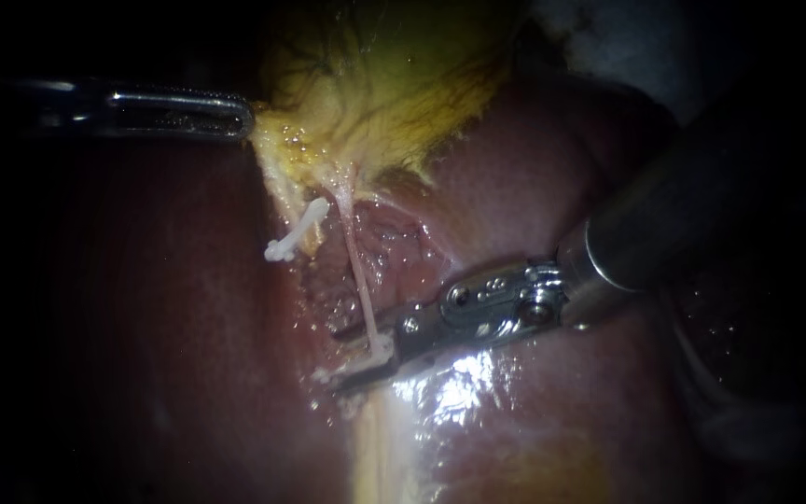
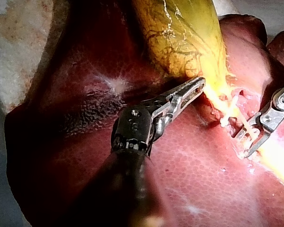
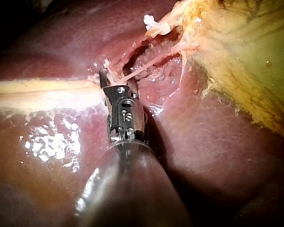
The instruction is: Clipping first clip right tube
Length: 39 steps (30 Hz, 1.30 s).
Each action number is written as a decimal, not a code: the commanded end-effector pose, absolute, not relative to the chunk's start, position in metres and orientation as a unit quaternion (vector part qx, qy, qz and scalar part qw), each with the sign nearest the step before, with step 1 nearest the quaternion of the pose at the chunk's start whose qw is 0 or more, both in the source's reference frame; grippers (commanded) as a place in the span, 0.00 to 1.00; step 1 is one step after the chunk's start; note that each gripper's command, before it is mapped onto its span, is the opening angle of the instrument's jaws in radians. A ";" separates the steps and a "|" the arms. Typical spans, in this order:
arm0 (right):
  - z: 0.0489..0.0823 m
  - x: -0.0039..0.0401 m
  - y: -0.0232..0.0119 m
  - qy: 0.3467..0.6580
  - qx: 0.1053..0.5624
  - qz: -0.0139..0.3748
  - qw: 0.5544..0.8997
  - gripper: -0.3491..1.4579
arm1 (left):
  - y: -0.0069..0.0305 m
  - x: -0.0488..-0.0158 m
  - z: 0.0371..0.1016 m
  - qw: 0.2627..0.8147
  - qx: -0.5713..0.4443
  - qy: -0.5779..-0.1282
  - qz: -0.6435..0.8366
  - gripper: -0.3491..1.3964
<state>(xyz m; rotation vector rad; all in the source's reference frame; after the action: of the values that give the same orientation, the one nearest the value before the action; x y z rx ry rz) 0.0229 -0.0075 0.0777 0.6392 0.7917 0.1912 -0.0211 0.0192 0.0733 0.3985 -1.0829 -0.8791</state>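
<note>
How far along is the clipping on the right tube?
Done: one white clip sits beside the right tube. In hand: the left instrument holds the gallbladder, and the right instrument's open jaws straddle the right tube. Left: closing a clip there, as no closed clip shows on it.

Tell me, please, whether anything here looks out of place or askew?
One thing: the white clip beside the thin tube sits slanted, one end poking free over the liver; what it grips is unclear. The right instrument has open jaws astride that tube; nothing else looks odd.
</note>
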 end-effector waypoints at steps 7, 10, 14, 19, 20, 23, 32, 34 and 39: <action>0.0777 0.0227 -0.0073 0.378 0.306 0.092 0.869 0.40 | 0.0192 -0.0212 0.0733 0.748 0.182 -0.495 -0.402 0.00; 0.0778 0.0227 -0.0071 0.379 0.307 0.092 0.868 0.47 | 0.0192 -0.0212 0.0733 0.748 0.182 -0.495 -0.402 0.00; 0.0781 0.0227 -0.0063 0.403 0.287 0.114 0.862 0.53 | 0.0192 -0.0211 0.0733 0.748 0.182 -0.495 -0.402 0.00; 0.0777 0.0222 -0.0051 0.408 0.288 0.121 0.858 0.53 | 0.0192 -0.0211 0.0733 0.748 0.182 -0.495 -0.402 0.00; 0.0776 0.0220 -0.0048 0.408 0.287 0.123 0.858 0.53 | 0.0192 -0.0211 0.0733 0.748 0.182 -0.495 -0.402 0.00; 0.0772 0.0218 -0.0042 0.412 0.288 0.127 0.855 0.53 | 0.0192 -0.0211 0.0733 0.748 0.182 -0.495 -0.402 0.00; 0.0765 0.0211 -0.0028 0.471 0.327 0.156 0.804 0.53 | 0.0192 -0.0211 0.0732 0.748 0.182 -0.495 -0.402 0.00; 0.0765 0.0210 -0.0027 0.479 0.339 0.162 0.793 0.53 | 0.0192 -0.0211 0.0732 0.748 0.182 -0.495 -0.402 0.00; 0.0766 0.0208 -0.0028 0.500 0.374 0.175 0.761 0.53 | 0.0192 -0.0211 0.0732 0.748 0.182 -0.495 -0.402 0.00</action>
<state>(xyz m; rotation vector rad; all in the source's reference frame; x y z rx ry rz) 0.0208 -0.0028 0.0765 0.8304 1.0989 0.3876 -0.0211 0.0191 0.0733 0.3981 -1.0828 -0.8798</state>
